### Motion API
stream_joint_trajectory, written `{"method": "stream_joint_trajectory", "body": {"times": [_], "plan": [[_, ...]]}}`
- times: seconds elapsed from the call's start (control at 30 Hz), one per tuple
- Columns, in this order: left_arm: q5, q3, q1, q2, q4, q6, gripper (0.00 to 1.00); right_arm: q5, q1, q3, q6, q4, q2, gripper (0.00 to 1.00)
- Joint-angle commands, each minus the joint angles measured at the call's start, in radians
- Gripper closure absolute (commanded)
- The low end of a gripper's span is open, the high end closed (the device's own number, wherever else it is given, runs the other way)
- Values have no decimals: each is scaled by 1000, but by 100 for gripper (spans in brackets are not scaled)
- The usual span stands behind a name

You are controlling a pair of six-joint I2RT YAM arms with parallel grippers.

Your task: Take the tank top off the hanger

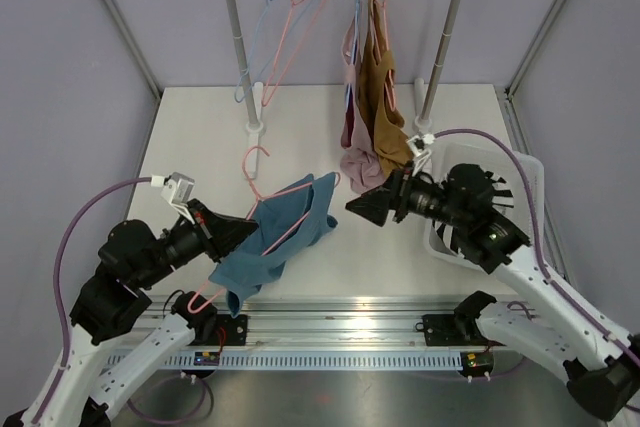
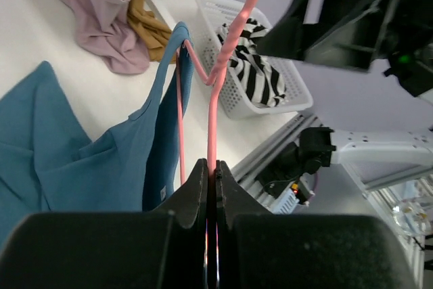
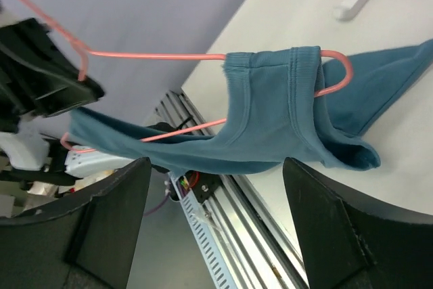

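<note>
Left tool (image 2: 212, 179) clenched on wire of pink hanger (image 2: 214, 109), holding it over near-centre worktop (image 1: 200, 137); blue tank top (image 1: 285, 232) draped on hanger, strap looped round far-right hanger end; right tool (image 1: 360, 205) released, jaws wide, just right of that strap, not touching.

My judgement: hold left clamp steady; I close right on strap hem only, slide it off hanger end; risk of pinching wire with cloth.

Container: white basket (image 2: 267, 104) on right; holds striped black-and-white garment (image 2: 258, 72).
</note>
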Motion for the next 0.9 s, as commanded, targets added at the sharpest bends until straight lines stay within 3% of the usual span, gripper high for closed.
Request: {"method": "stream_joint_trajectory", "body": {"times": [0.0,0.13,0.2,0.3,0.43,0.47,0.53,0.57,0.73,0.77,0.87], "plan": [[73,-26,-4,-48,144,-94,100,317,184,54,-122,30,103,14],[101,-46,-4,-54,158,-117,100,489,305,108,-205,38,250,17],[102,-50,-4,-53,152,-116,100,496,313,131,-218,48,290,17],[110,-50,-4,-46,140,-111,100,491,315,146,-228,67,340,26],[94,-44,-4,-53,109,-97,100,517,317,125,-239,116,329,56],[94,-43,-4,-56,100,-97,100,517,318,118,-244,120,326,70],[91,-38,-4,-59,91,-88,100,551,317,112,-257,119,318,85],[88,-27,-4,-59,73,-82,100,577,318,111,-264,111,314,100],[30,48,-4,-46,-58,13,100,788,313,118,-291,-42,283,100],[38,57,-4,-45,-81,22,100,887,310,132,-290,-68,284,100],[71,71,-4,-56,-76,30,100,913,263,154,-294,-122,312,100]]}}
